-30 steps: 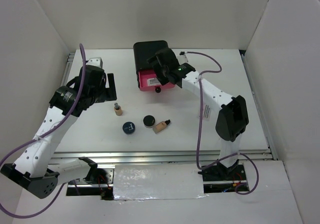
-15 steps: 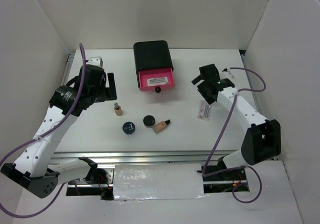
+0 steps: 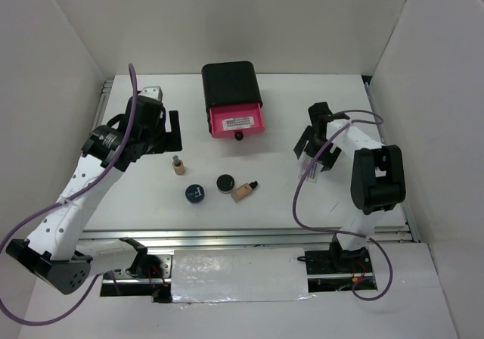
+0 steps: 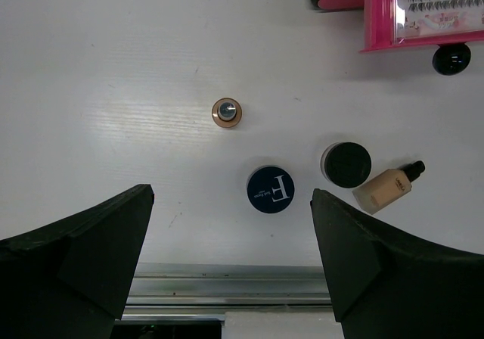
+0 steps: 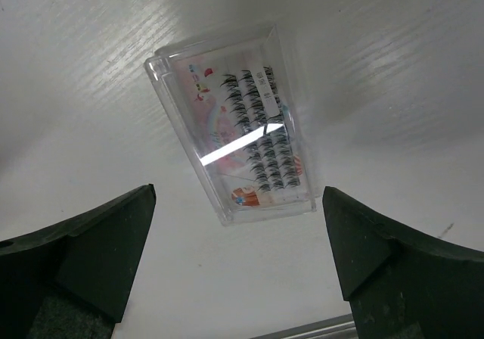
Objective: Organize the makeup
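An upright beige bottle point(image 3: 178, 165), a dark-blue compact point(image 3: 195, 194), a black-lidded jar point(image 3: 224, 182) and a lying beige bottle point(image 3: 244, 191) stand in the table's middle. The left wrist view shows them too: bottle point(image 4: 226, 113), compact point(image 4: 270, 189), jar point(image 4: 346, 164), lying bottle point(image 4: 387, 188). My left gripper point(image 3: 168, 129) is open and empty, above and left of them point(image 4: 231, 195). One pale red-printed sachet point(image 3: 309, 171) lies at the right. My right gripper point(image 3: 314, 153) hangs open over it, not touching point(image 5: 237, 203). The sachet point(image 5: 234, 131) shows as a clear flat case. A second sachet point(image 3: 239, 119) lies in the pink drawer.
The black box point(image 3: 231, 85) stands at the back middle, its top pink drawer point(image 3: 237, 127) pulled out with a black knob point(image 3: 239, 136). White walls close in the left, back and right. A metal rail point(image 3: 249, 237) runs along the near edge.
My right arm has swung from the open drawer to the right and down over the sachet. My left arm has shifted slightly. The drawer stays open.
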Robot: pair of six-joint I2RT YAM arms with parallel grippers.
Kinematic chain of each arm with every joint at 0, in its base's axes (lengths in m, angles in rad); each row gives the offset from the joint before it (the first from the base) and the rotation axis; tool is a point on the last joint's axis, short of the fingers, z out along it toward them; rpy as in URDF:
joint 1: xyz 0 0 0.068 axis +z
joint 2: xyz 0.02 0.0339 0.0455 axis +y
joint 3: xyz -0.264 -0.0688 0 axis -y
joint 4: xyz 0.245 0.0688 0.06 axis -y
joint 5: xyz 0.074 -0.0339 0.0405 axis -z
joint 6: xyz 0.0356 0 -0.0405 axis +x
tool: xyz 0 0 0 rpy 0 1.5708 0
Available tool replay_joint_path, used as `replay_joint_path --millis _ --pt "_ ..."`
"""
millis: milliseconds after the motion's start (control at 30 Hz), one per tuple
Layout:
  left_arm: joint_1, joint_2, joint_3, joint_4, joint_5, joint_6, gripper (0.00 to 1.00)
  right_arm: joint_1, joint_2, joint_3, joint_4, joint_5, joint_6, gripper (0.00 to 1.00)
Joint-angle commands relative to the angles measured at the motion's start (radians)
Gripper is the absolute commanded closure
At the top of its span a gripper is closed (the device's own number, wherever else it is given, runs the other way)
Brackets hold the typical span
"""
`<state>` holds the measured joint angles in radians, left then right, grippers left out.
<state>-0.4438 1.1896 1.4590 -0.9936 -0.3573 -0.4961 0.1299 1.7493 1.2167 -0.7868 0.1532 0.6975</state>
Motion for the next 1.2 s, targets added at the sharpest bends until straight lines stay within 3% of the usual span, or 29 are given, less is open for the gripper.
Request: replay_joint_path --millis 0,367,433,533,700,833,967,1167 --pt "-0.003 -0.012 0.015 0.018 -0.002 0.024 0.01 -0.012 -0.007 0.018 -0.034 0.003 -0.081 0.0" --pt "-0.001 -0.012 -0.005 0.019 -0.014 0.028 0.01 -0.012 0.111 0.029 -0.008 -0.104 -0.13 0.02" --pt "-0.003 -0.012 -0.005 0.019 -0.016 0.027 0.01 -0.012 0.116 0.027 -0.003 -0.101 -0.13 0.14" --pt "-0.003 -0.012 -0.011 0.019 -0.019 0.027 0.01 -0.012 0.092 0.018 0.023 -0.101 -0.124 0.41" --pt "-0.001 -0.004 -0.017 0.021 -0.022 0.024 0.01 -0.012 0.035 0.03 0.063 -0.153 -0.089 0.54" --pt "-0.003 0.001 0.001 0.015 -0.025 0.024 0.01 0.008 -0.094 0.043 0.144 -0.247 0.014 0.55" --pt "-0.001 0.007 0.018 0.007 -0.032 0.024 0.01 0.062 -0.206 0.078 0.195 -0.222 0.149 0.54" --pt "-0.003 0.011 0.035 0.001 -0.026 0.019 0.01 0.255 -0.266 0.168 0.314 -0.129 0.414 0.53"
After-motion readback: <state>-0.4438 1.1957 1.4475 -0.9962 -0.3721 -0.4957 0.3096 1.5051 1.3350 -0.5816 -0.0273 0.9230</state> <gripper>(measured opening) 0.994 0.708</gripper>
